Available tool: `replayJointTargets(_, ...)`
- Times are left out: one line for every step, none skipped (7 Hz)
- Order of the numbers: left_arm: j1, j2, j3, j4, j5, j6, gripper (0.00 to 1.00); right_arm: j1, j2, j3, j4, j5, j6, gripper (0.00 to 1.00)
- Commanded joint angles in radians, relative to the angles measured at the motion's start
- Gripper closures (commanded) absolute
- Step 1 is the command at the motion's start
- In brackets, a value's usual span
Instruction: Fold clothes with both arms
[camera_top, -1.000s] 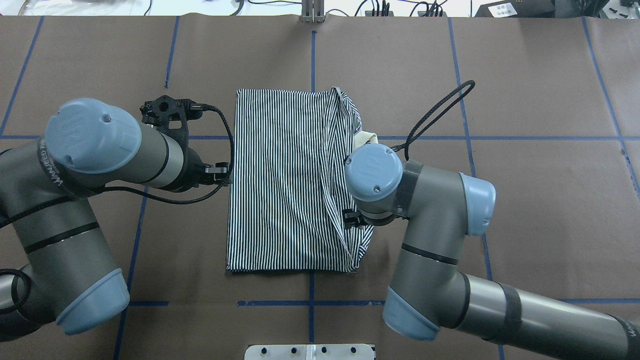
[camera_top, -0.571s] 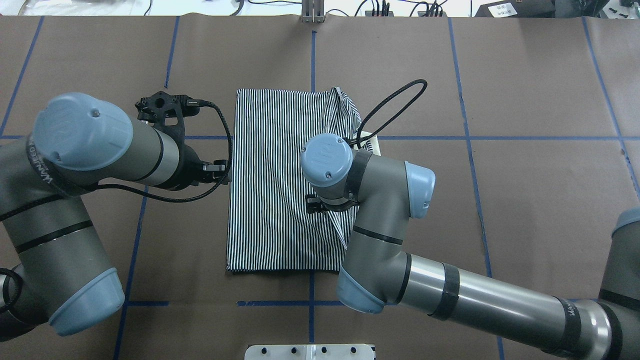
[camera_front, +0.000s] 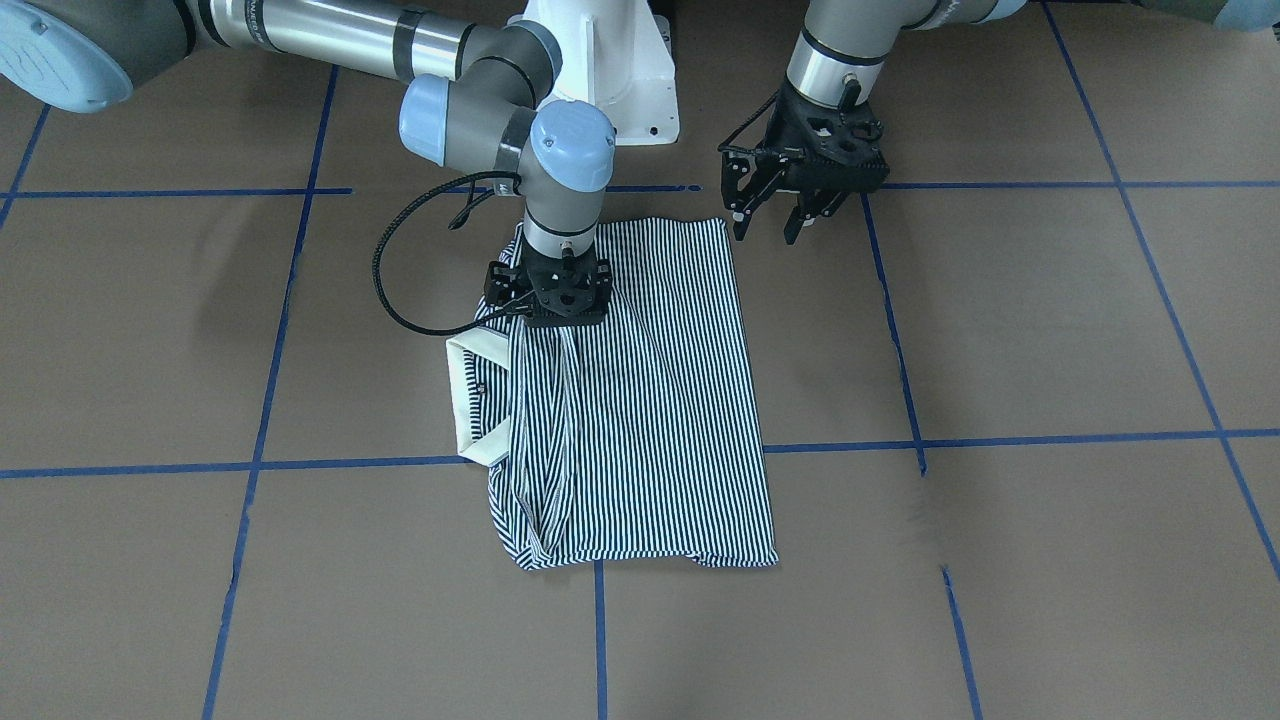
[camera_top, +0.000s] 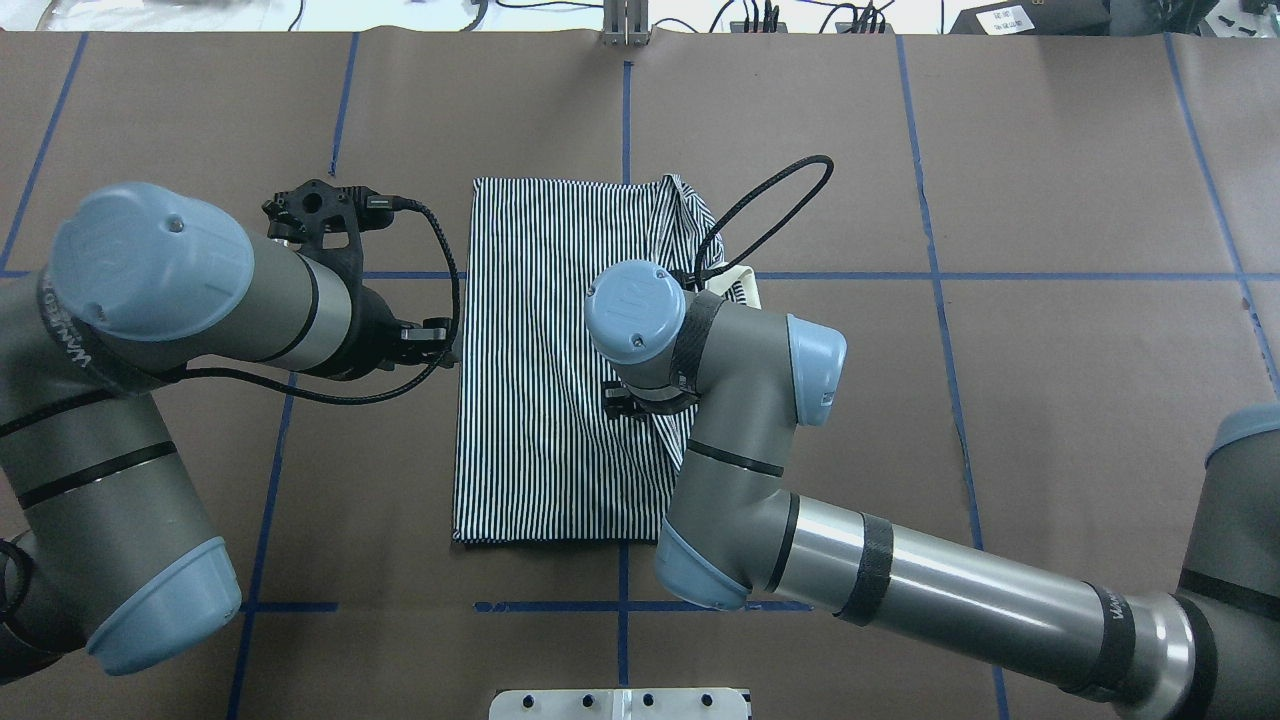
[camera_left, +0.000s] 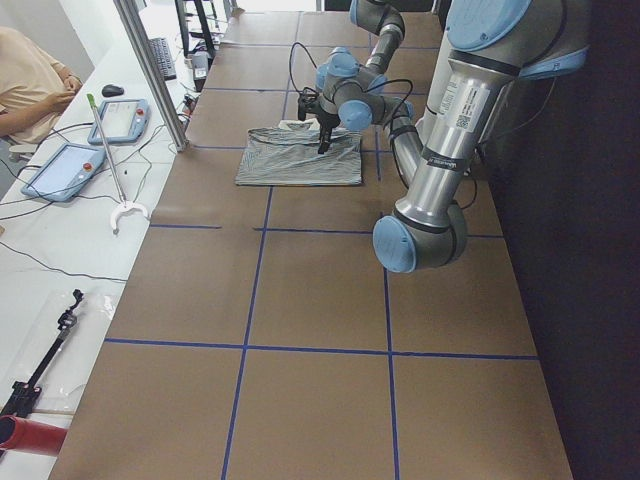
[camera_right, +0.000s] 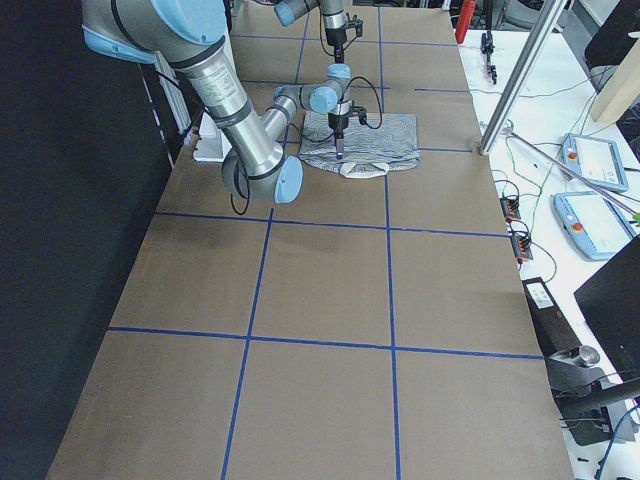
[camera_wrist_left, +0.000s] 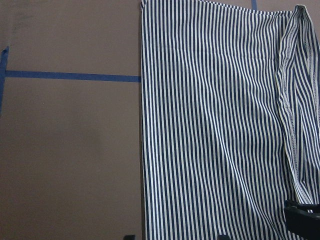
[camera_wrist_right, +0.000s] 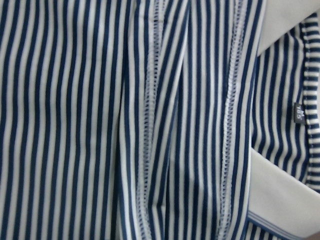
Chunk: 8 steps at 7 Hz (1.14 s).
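On the counter (camera_top: 1050, 400), mid-grid, your shirt (camera_top: 560, 360) lies as a folded striped rectangle, cream collar (camera_front: 470, 400) poking out on its right edge.

Left of it in the overhead view: left arm (camera_top: 190, 300) is off the fabric, its left gripper (camera_front: 775, 210) hanging just beside the shirt's left edge, fingers (camera_front: 745, 215) spread apart, holding nothing. Its wrist view shows bare counter beside the flat stripes and a seam strip at the far right.

Right arm (camera_top: 900, 580) reaches across from the right, wrist over the shirt's right half. Right gripper (camera_front: 548, 318) points straight down onto a bunched ridge of fabric; creases run from it toward the far hem. You can't tell whether its fingers are closed on cloth: the gripper body hides them. Its wrist camera shows only stripes, two stitched seams and collar at close range.
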Motion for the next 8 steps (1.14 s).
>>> replayJointTargets(0.000,0.000,-0.002,0.000,0.000,0.000,0.37,0.011,-0.013,0.001,-0.005,0.000,-0.008,0.00)
replayJointTargets(0.000,0.003,-0.004,0.000,0.000,0.000,0.37,0.030,-0.032,0.016,-0.005,0.009,-0.010,0.00)
replayJointTargets(0.000,0.006,-0.004,0.000,0.000,0.000,0.37,0.057,-0.061,0.057,-0.005,0.015,-0.016,0.00)
replayJointTargets(0.001,0.005,-0.004,0.000,0.000,-0.002,0.37,0.067,-0.119,0.095,-0.002,0.015,-0.056,0.00)
replayJointTargets(0.001,0.005,-0.004,0.000,0.000,-0.002,0.37,0.080,-0.186,0.164,-0.008,0.015,-0.080,0.00)
replayJointTargets(0.001,0.005,-0.006,0.000,0.000,0.000,0.37,0.085,-0.244,0.219,-0.006,0.017,-0.102,0.00)
replayJointTargets(0.000,0.005,-0.006,0.000,0.000,-0.002,0.37,0.088,-0.245,0.226,-0.008,0.017,-0.104,0.00)
replayJointTargets(0.001,0.005,-0.007,0.000,0.000,0.000,0.37,0.091,-0.210,0.211,-0.008,0.014,-0.102,0.00)
